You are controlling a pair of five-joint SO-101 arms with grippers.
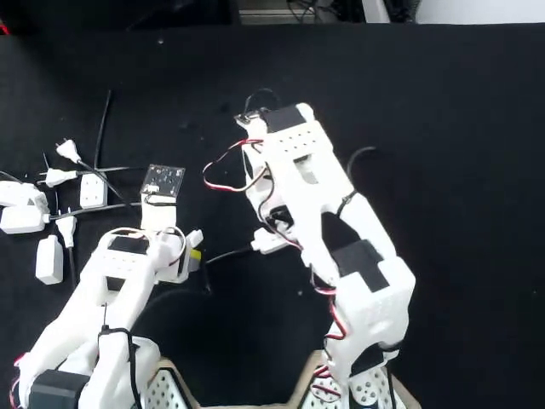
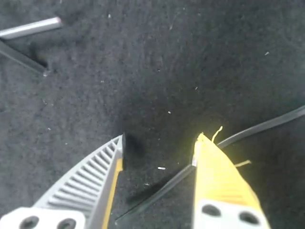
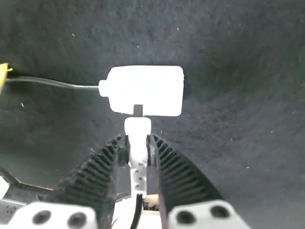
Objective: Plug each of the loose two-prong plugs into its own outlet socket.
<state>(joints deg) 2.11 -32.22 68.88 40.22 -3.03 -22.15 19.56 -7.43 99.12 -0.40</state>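
The right gripper (image 3: 137, 145) jaws clamp the flat sides of a seemingly light, stiff white plastic plug (image 3: 137, 128) touching the boxy white socket (image 3: 147, 88); the left gripper (image 2: 159, 145) jaws gape.

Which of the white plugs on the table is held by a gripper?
The plug clamped in the right gripper, its prong meeting the white socket between the arms. The other plugs lie loose on the table beside the left arm.
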